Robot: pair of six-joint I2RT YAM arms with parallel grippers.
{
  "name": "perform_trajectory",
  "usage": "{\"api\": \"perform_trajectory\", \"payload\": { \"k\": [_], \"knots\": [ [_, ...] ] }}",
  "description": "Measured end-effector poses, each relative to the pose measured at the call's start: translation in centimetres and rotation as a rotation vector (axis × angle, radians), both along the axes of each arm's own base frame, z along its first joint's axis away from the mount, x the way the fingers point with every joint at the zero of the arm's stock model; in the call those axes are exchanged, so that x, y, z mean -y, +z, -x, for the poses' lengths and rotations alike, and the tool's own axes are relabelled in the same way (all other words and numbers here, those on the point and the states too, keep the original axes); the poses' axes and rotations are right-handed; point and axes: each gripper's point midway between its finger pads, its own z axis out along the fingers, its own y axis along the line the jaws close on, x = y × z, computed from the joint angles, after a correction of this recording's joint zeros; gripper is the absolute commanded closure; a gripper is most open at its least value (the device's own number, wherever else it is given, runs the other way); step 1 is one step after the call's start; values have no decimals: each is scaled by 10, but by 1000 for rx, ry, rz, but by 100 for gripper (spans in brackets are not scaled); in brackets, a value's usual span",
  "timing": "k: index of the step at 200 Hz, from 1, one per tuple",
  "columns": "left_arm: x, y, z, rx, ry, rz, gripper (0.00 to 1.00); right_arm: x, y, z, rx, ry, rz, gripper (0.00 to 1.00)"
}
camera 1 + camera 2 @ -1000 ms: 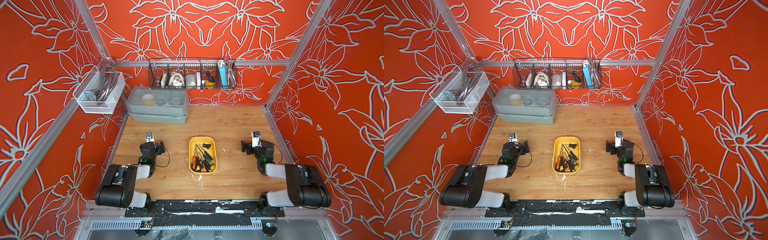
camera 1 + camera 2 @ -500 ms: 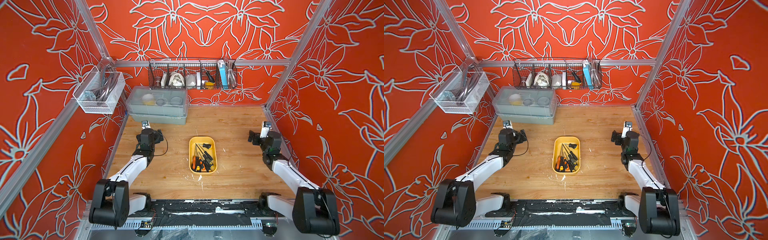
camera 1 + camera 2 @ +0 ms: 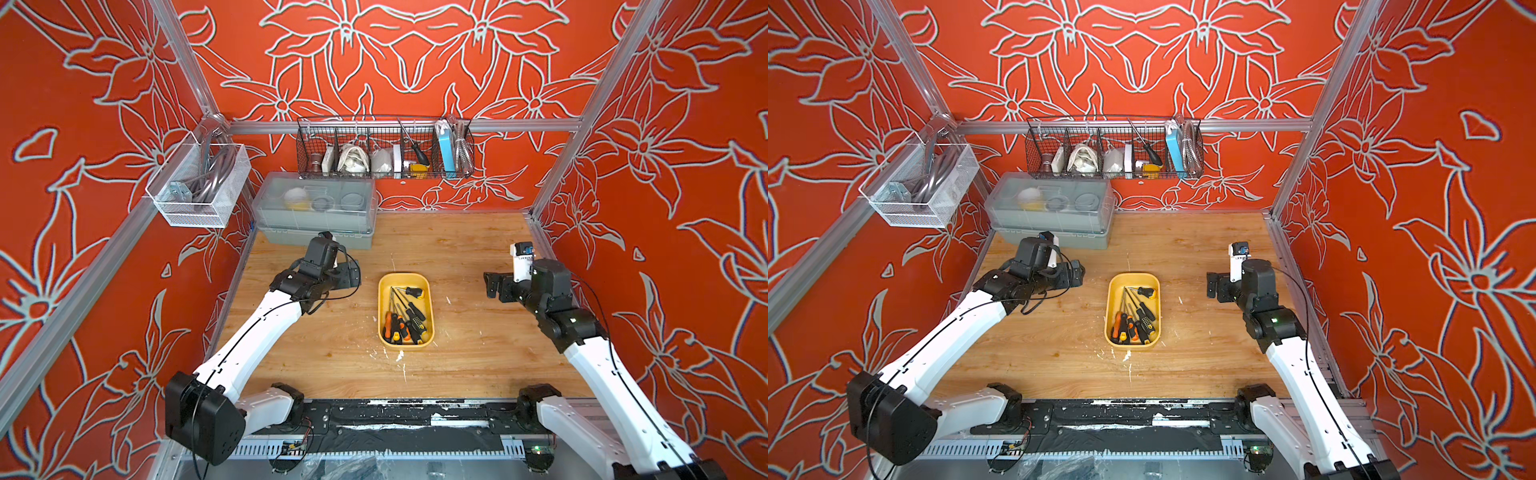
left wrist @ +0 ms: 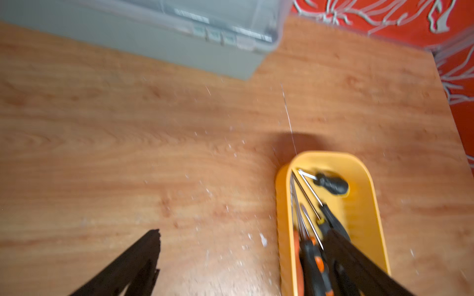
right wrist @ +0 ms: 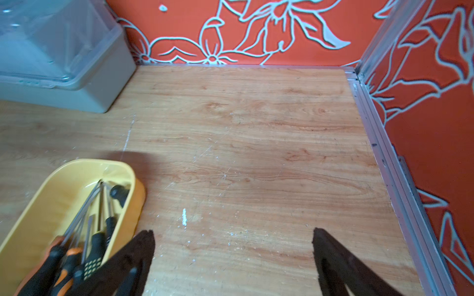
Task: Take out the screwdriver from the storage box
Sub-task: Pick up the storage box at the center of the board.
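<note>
Surrounds | grey box behind-left of storage box; wire basket abv

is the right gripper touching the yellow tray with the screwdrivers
Apart. In a top view, a strip of bare wooden tabletop shows between the open right gripper and the near wall of the yellow tray.

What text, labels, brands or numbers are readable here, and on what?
Nothing can be read.
Grey box: raised marks on its lid edge, too blurred.
White camera housing on the right wrist: dark print, too small.
Storage box: no print visible.
</note>
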Motion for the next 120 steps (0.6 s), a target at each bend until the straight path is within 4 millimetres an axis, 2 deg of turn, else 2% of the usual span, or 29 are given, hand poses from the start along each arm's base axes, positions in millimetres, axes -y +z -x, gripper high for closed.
{"api": "perform_trajectory", "payload": {
  "k": [26, 76, 99, 120],
  "knots": [
    [14, -16, 15, -109, -34, 60, 5, -26, -7, 12, -63, 111, 31, 0],
    [46, -69, 20, -304, -94, 57, 10, -82, -39, 25, -205, 324, 160, 0],
    [58, -84, 21, -350, -111, 39, 13, -96, -48, 25, -234, 370, 209, 0],
    [68, -90, 7, -354, -124, 2, 19, -101, -53, 25, -249, 391, 235, 0]
  ]
}}
